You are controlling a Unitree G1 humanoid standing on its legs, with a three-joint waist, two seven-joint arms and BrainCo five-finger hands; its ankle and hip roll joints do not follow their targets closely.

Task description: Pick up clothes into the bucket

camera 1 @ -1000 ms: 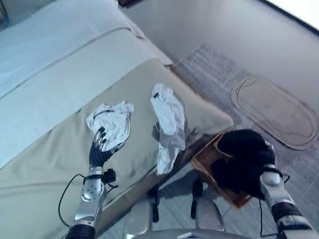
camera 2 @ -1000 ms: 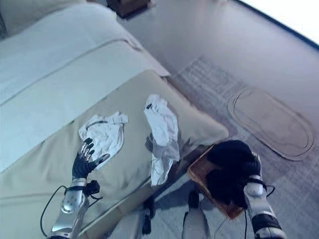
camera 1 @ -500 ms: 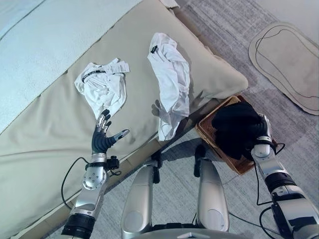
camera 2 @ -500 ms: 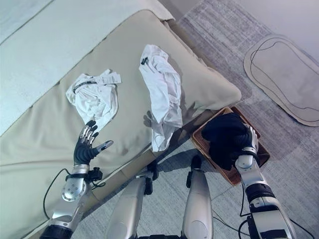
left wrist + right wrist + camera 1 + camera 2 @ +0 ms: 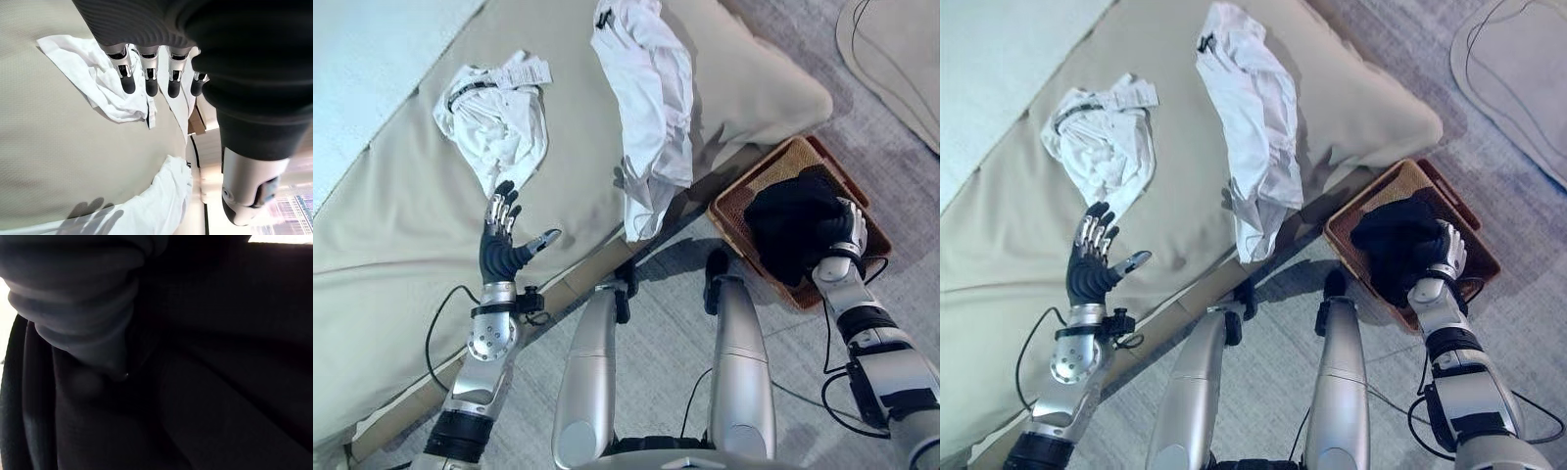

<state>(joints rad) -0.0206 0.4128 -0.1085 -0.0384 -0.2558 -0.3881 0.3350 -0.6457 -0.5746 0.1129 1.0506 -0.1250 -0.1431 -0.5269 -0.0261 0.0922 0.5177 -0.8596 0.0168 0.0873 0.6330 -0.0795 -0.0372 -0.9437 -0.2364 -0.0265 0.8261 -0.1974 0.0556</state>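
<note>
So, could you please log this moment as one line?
left hand: open above bed | right hand: on black garment in basket | white clothes: on bed

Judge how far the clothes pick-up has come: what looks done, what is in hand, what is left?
Not yet done: a black garment is being lowered into the brown basket on the floor. In hand: the right robot hand is at that garment, its fingers hidden; the left robot hand hovers open over the bed, holding nothing. Left: two white garments on the bed, a crumpled one and a long one hanging over the edge.
</note>
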